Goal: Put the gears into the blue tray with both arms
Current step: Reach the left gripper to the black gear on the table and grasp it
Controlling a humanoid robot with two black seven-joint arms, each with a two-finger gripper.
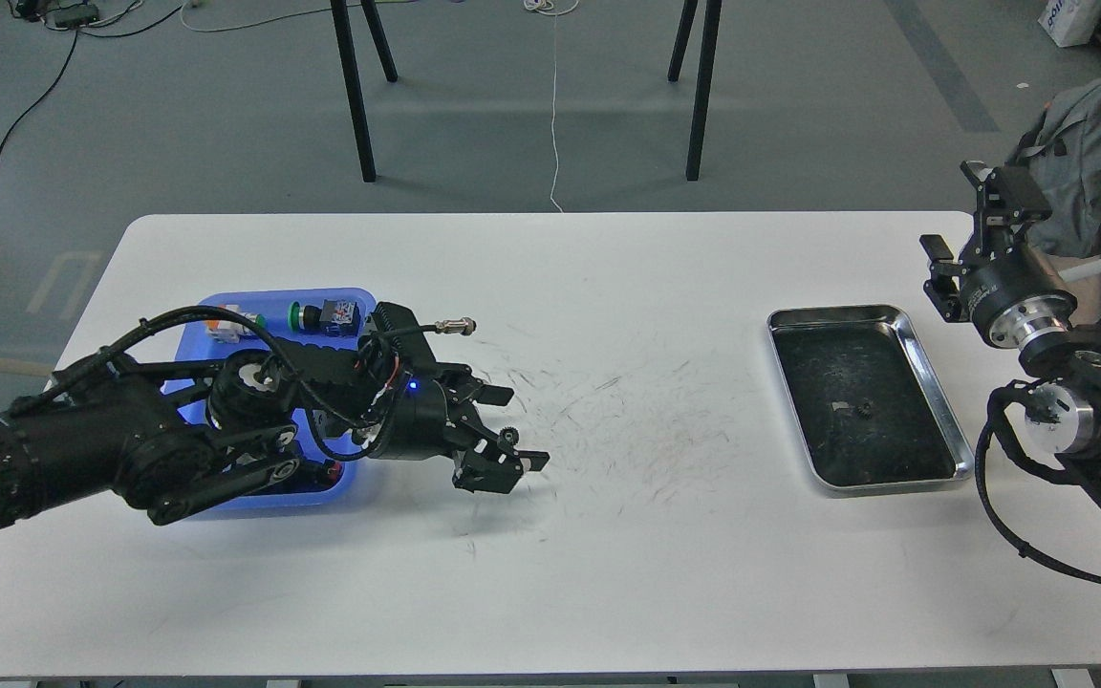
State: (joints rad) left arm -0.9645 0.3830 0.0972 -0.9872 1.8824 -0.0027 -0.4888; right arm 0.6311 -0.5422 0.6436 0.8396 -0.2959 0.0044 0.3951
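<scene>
A tiny black gear point(509, 437) lies on the white table point(608, 573), just right of the blue tray point(226, 304). My left gripper point(523, 429) is low over the table and open, one finger on each side of this gear, apart from it. A second gear point(864, 411) lies inside the silver metal tray point(938, 382) at the right. My right gripper point(967, 218) hangs open and empty above the table's far right edge, beyond the silver tray. My left arm covers much of the blue tray.
Push-button switches point(326, 313) with coloured caps lie in the blue tray. Dark scuff marks cover the middle of the table. Black stand legs point(355, 96) rise from the floor behind the table.
</scene>
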